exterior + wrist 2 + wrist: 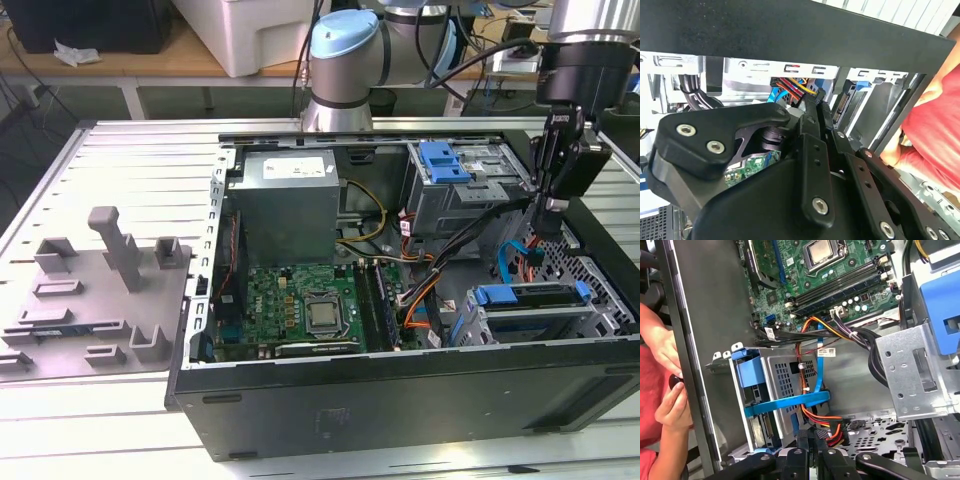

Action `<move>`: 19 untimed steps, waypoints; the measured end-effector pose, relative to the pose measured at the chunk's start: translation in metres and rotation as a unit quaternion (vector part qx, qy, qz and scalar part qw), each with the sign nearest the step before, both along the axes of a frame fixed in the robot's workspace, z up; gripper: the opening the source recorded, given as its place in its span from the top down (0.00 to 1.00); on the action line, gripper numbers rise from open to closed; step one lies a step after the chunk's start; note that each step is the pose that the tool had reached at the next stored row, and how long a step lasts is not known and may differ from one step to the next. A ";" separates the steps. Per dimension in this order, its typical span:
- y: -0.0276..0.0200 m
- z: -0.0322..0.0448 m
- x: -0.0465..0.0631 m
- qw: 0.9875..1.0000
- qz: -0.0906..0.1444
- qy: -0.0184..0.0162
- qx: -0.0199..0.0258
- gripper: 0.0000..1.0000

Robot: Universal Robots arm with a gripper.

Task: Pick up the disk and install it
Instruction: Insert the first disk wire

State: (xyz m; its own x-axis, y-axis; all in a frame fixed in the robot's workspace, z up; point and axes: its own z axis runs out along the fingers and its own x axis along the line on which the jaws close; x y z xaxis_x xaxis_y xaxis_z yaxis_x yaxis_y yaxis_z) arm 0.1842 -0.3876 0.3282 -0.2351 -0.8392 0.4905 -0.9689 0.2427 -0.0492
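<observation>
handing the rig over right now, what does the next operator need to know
End effector: shut, nothing in it, inside the computer case, beside a drive cage.
Disk: a blue-framed carrier sits in that cage; I take it for the disk, label hidden.
Done: pickup and slotting, by the look of it.
Left: full seating cannot be confirmed.
Watch: a person's hand at the case edge.

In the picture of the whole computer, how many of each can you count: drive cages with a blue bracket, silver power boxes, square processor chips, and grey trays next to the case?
Drive cages with a blue bracket: 2
Silver power box: 1
Square processor chip: 1
Grey tray beside the case: 1
Total: 5
</observation>
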 end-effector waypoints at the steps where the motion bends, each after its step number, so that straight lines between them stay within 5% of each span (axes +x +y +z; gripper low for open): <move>1: 0.0000 0.0000 0.000 1.000 0.000 0.000 0.000 0.83; 2: 0.0000 -0.0001 -0.001 1.000 0.000 0.000 0.000 0.83; 3: 0.0000 0.0086 -0.006 1.000 0.002 -0.001 0.000 0.83; 4: -0.0032 0.0175 -0.011 1.000 0.014 -0.014 0.002 0.83; 5: -0.0054 0.0175 -0.013 1.000 0.015 -0.019 0.006 0.83; 11: -0.0124 0.0184 -0.017 0.999 0.014 -0.036 0.032 0.83; 19: -0.0202 0.0212 -0.026 0.998 0.014 -0.045 0.043 0.83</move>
